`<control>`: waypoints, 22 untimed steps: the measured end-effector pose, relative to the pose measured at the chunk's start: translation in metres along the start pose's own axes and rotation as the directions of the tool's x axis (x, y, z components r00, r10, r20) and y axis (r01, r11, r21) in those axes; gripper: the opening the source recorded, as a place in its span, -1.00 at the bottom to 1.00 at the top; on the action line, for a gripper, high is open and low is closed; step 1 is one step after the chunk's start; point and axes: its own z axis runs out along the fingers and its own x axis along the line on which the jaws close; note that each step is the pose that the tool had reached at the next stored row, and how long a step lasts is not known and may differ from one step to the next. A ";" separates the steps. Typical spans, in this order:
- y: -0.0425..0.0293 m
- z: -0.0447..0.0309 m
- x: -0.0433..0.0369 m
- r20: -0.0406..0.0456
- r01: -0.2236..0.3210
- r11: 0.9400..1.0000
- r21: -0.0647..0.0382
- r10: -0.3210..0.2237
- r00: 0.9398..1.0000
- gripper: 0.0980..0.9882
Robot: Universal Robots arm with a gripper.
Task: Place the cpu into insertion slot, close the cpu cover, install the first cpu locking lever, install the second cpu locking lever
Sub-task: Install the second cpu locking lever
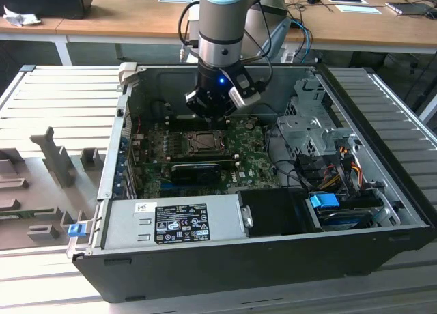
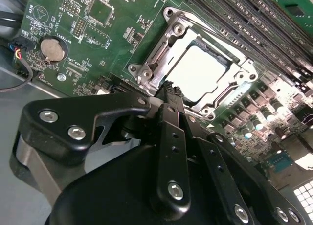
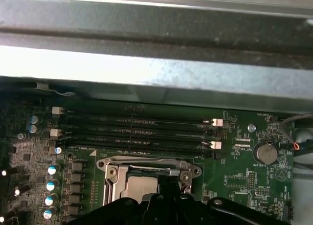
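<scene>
Inside an open computer case [image 1: 382, 211] on grey slatted metal, wooden desks behind — gripper [image 2: 170, 90] pressed together just above the cpu [image 2: 198, 73] seated in the insertion slot [image 2: 146, 68], white label [image 1: 181, 223] nearby, print unreadable.

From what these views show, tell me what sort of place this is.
Most likely a lab or workshop bench for PC assembly: an opened computer case lies on a slatted metal table, the gripper hovers over its motherboard, and wooden desks stand behind.
</scene>
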 end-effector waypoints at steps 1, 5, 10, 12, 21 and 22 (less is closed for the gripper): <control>-0.0005 0.0000 0.0000 0.000 0.000 1.000 0.000 0.000 1.000 -0.98; -0.0031 -0.0002 0.0002 0.000 0.000 1.000 0.000 0.000 1.000 -0.98; -0.0093 -0.0122 0.0007 0.000 0.000 1.000 0.004 0.000 1.000 -0.98; -0.0191 -0.0128 0.0013 0.000 0.000 1.000 0.004 0.000 1.000 -0.98; -0.0374 -0.0140 0.0027 0.000 0.000 1.000 0.004 0.000 1.000 -0.98; -0.0382 -0.0140 0.0028 0.000 0.000 1.000 0.004 0.000 1.000 -0.98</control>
